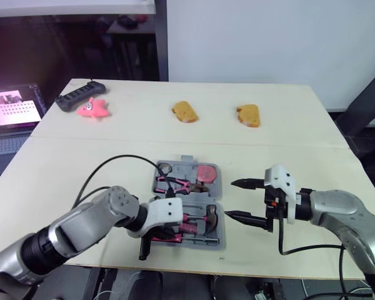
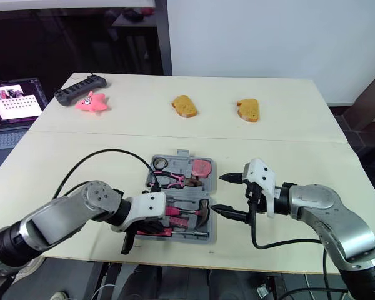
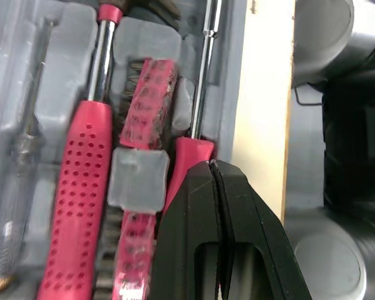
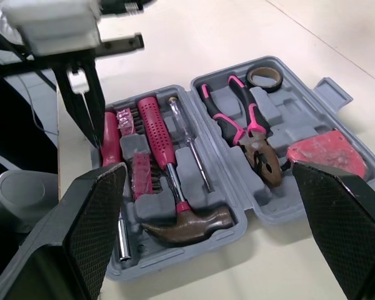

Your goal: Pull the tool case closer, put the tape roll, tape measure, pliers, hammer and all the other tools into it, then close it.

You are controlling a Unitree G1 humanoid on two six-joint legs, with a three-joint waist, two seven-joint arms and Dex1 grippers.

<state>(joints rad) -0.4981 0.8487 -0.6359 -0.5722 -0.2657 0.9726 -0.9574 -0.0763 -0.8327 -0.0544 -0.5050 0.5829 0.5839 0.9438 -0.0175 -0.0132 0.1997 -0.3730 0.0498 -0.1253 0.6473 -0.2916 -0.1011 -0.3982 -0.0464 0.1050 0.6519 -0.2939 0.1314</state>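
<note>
By the table's (image 1: 62, 169) front edge the tool case (image 1: 220, 187) lies open, filled — left gripper (image 3: 211, 169) pinched shut, empty, over the screwdriver (image 3: 186, 153); right gripper (image 1: 231, 199) gaping, empty, alongside — press it home, then fold the case shut

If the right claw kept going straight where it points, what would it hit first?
Probably the middle of the open tool case; the open right gripper aims straight at it.
</note>
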